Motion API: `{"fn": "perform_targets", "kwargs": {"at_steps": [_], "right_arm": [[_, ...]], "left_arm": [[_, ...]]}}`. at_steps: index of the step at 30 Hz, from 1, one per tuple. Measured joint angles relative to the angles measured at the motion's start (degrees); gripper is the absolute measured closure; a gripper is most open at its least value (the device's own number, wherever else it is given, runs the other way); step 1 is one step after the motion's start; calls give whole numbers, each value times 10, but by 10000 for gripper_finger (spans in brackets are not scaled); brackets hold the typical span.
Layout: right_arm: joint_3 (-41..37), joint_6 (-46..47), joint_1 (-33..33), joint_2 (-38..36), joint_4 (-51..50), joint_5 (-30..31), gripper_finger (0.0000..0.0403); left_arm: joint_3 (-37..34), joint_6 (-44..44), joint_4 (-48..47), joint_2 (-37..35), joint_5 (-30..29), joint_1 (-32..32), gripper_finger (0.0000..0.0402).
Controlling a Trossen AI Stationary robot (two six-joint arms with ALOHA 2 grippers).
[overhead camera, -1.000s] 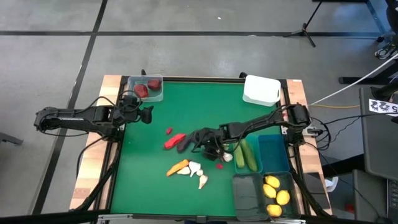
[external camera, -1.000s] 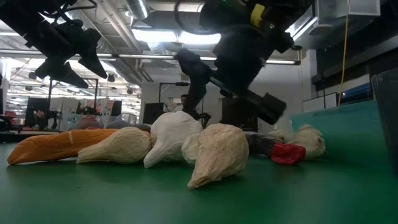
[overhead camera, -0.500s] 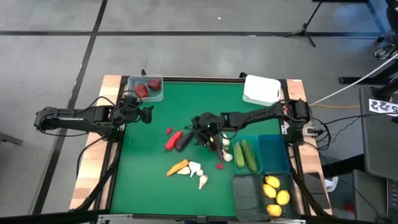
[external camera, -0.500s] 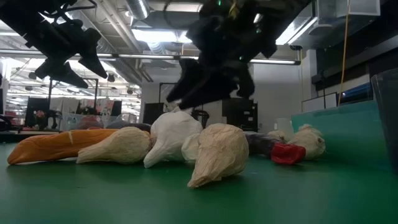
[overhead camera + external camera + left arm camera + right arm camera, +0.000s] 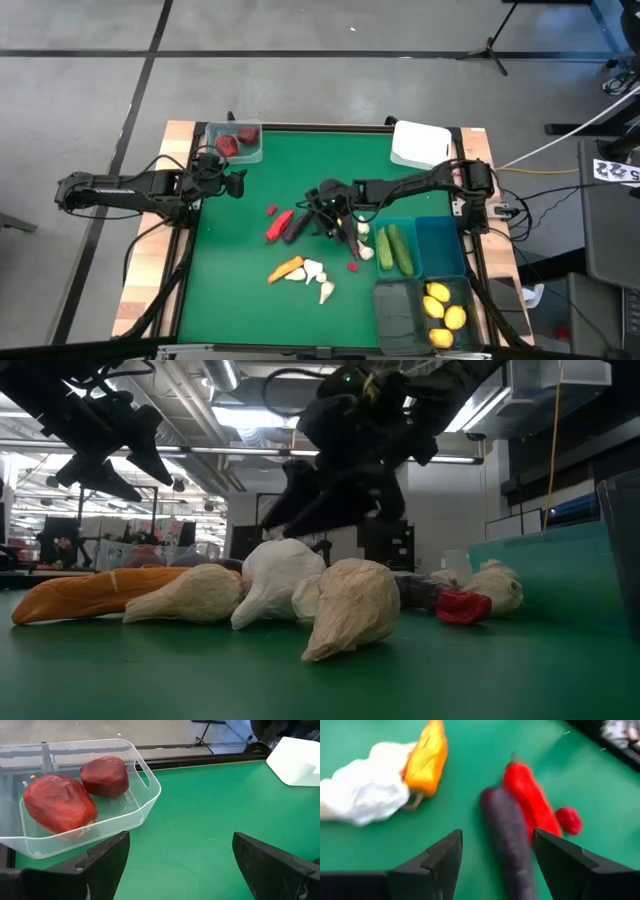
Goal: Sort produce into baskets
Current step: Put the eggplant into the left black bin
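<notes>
My right gripper [image 5: 322, 208] [image 5: 496, 841] is open over the table's middle. Its fingers stand on either side of a purple eggplant [image 5: 507, 835] [image 5: 295, 229] without touching it. A red pepper [image 5: 530, 800] [image 5: 279, 225] lies against the eggplant, with a small red piece [image 5: 568, 820] beyond it. An orange carrot [image 5: 286, 268] [image 5: 426, 762] and white garlic [image 5: 318, 275] [image 5: 367, 795] lie nearer the front. My left gripper [image 5: 236, 184] [image 5: 180, 845] waits open by the clear bin [image 5: 142, 805], which holds two dark red round ones [image 5: 60, 802].
Cucumbers [image 5: 395, 248] lie in a teal bin with an empty teal bin [image 5: 437, 245] beside it. Lemons [image 5: 444, 315] fill a dark bin at the front right, next to another dark bin [image 5: 398, 312]. A white bin [image 5: 420, 143] stands at the far right. More garlic [image 5: 366, 252] and a small red piece [image 5: 352, 266] lie near the cucumbers.
My right gripper has gone from beside the garlic near the cucumber bin toward the table's far edge and a little left, turning about, and now stands over the eggplant. The red pepper and the eggplant have turned and shifted slightly; the other produce has stayed where it was.
</notes>
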Motion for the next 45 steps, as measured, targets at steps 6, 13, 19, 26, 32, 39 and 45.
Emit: {"fn": "perform_targets", "kwargs": {"at_steps": [6, 13, 19, 26, 32, 39, 45], "right_arm": [[49, -2, -2, 52, 2, 9, 164], [99, -7, -2, 85, -65, 8, 164], [97, -26, -5, 95, -102, 9, 164], [97, -31, -5, 111, -105, 15, 182], [97, -30, -5, 113, -109, 14, 245], [100, -30, -5, 108, -117, 19, 272], [143, -34, -5, 81, -186, 35, 252]], "left_arm": [[0, -2, 2, 2, 0, 0, 57], [0, -1, 0, 2, 0, 0, 57], [0, 2, 0, 2, 0, 0, 57], [0, 2, 0, 2, 0, 0, 57], [0, 0, 0, 2, 0, 0, 57], [0, -1, 0, 2, 0, 0, 57], [0, 1, 0, 2, -1, 0, 57]]}}
